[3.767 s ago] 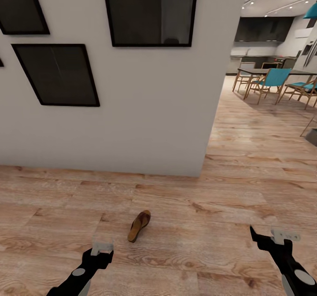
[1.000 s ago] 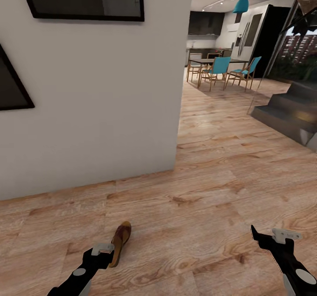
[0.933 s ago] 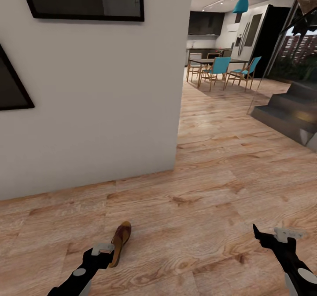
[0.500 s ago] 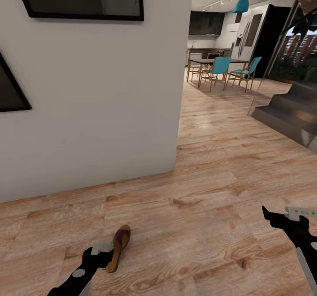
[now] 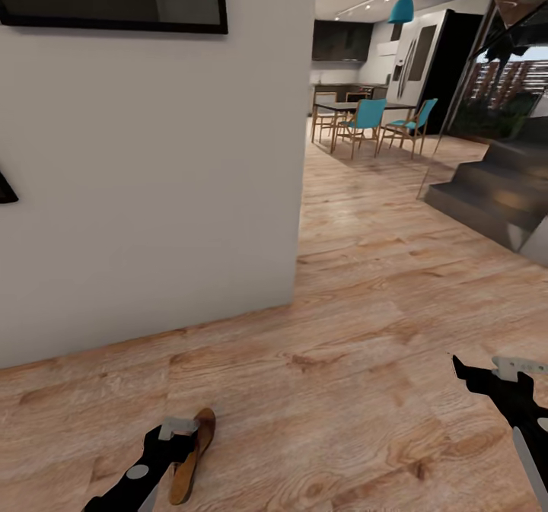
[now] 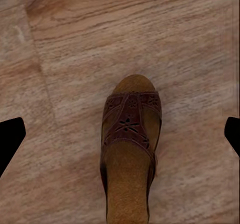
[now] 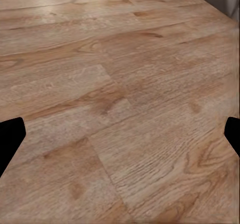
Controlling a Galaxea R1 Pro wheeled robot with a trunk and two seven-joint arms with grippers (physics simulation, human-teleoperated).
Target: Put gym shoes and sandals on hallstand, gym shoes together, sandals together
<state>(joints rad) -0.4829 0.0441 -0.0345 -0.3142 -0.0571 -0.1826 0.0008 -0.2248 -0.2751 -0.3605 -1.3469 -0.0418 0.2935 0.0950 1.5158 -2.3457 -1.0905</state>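
One brown sandal (image 5: 189, 457) with a dark cut-out strap lies on the corridor floor (image 5: 358, 360) near the bottom of the head view. My left gripper (image 5: 175, 437) hovers just over its left side. In the left wrist view the sandal (image 6: 130, 149) lies lengthwise between the two black fingertips (image 6: 10, 140), which stand wide apart, so the gripper (image 6: 120, 136) is open and holds nothing. My right gripper (image 5: 487, 369) hangs open over bare planks at the lower right, its fingertips (image 7: 11, 136) far apart. The gym shoes and the hallstand are out of view.
A white wall (image 5: 152, 177) with dark picture frames ends in a corner (image 5: 295, 268) just ahead. Beyond it the plank floor runs to a dining table with turquoise chairs (image 5: 365, 120). Dark steps (image 5: 487, 200) rise at the right.
The whole view has shifted as the camera moved. The sandal now lies lower in the picture, right beside my left gripper. My right gripper has risen slightly and moved to the right.
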